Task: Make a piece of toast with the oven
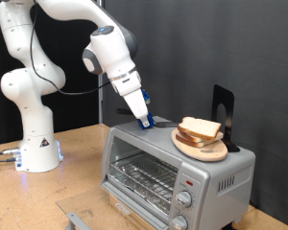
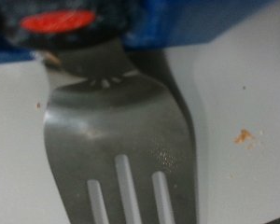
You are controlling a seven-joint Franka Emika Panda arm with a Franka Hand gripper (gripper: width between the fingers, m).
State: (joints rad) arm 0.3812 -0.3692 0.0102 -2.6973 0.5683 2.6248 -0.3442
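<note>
The piece of toast (image 1: 201,128) lies on a round wooden plate (image 1: 200,148) on the roof of the oven (image 1: 173,172), toward the exterior view's right end of that roof. More than one pale slice seems stacked there, brown crust showing at the edges. The oven is a silver-grey box with its glass door folded down, a wire rack visible inside, two round knobs and a small red mark on its front panel at about 4 o'clock from the door.

The pincer (image 1: 144,121) is down at the oven's roof, at 9 o'clock from the plate and near it. Blue parts at its tip touch or nearly touch the roof; from this view I cannot tell how far apart the fingers are. The wrist view fills with a slotted metal spatula (image 2: 121,140), its blade lying over a pale grey surface, its neck running up into a black handle with a red oval mark. The fingers are not clamped on the spatula's handle. A few orange crumbs (image 2: 243,136) lie beside the blade.

Behind the plate, at 1 o'clock, a black stand (image 1: 224,115) rises upright from the roof. The oven sits on a wooden tabletop (image 1: 72,163); the white arm's base (image 1: 36,144) stands at 9 o'clock, well apart, against a black backdrop.
</note>
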